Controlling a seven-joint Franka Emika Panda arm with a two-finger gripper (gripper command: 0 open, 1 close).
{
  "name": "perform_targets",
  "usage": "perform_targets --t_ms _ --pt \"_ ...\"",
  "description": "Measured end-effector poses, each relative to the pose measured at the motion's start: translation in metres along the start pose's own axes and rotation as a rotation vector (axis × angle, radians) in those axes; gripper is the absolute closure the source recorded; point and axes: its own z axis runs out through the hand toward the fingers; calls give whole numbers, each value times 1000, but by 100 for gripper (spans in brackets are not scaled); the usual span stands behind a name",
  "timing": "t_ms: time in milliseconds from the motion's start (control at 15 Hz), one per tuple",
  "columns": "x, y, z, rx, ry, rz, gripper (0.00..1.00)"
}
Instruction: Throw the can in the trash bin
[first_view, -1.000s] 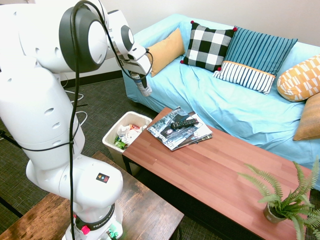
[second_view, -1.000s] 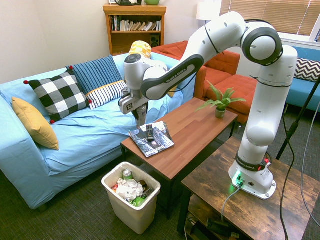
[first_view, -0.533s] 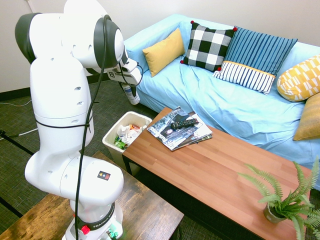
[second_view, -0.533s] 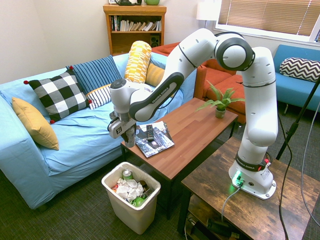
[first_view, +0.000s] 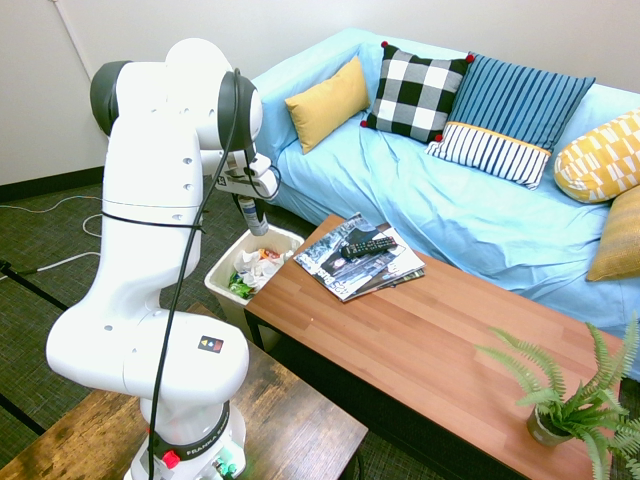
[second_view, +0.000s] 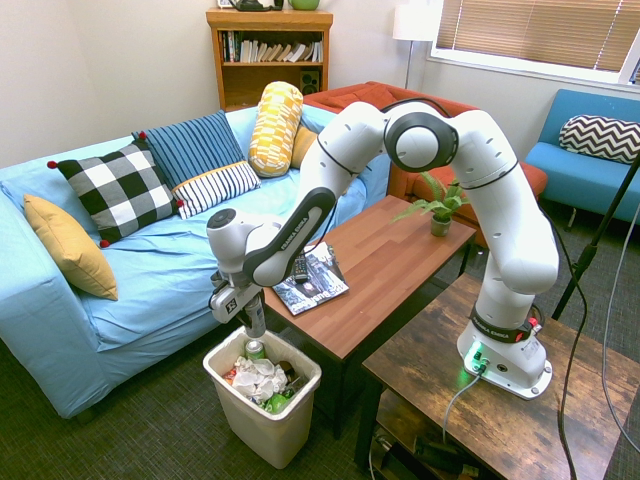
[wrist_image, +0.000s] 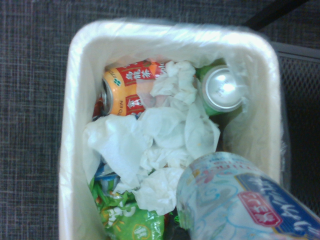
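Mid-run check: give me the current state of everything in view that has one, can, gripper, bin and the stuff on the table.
can: held upright in the gripper, above the bin, not yet dropped.
gripper: shut on the can, pointing down over the bin.
trash bin: upright on the carpet, open, part-filled with crumpled paper, wrappers and other cans.
remote: lying flat on the magazines.
magazines: stacked at the coffee table's bin end.
potted plant: upright on the table's far end.

Trash bin (second_view: 262, 412) mouth open from above, lower left of frame; crumpled paper (wrist_image: 155, 150) fills it high. Desk (second_view: 375, 262) edge crowds its right, sofa (second_view: 120, 285) behind.
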Motion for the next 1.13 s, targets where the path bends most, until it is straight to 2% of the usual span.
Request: perform_targets --t_ms 333,400,600,1133 --pt "1 -5 57 -54 -105 -31 100" --pt "3 -4 68 -69 -127 -34 0" --pt "3 -7 80 -98 -173 -48 0" --pt "6 -12 76 -125 -185 -57 0"
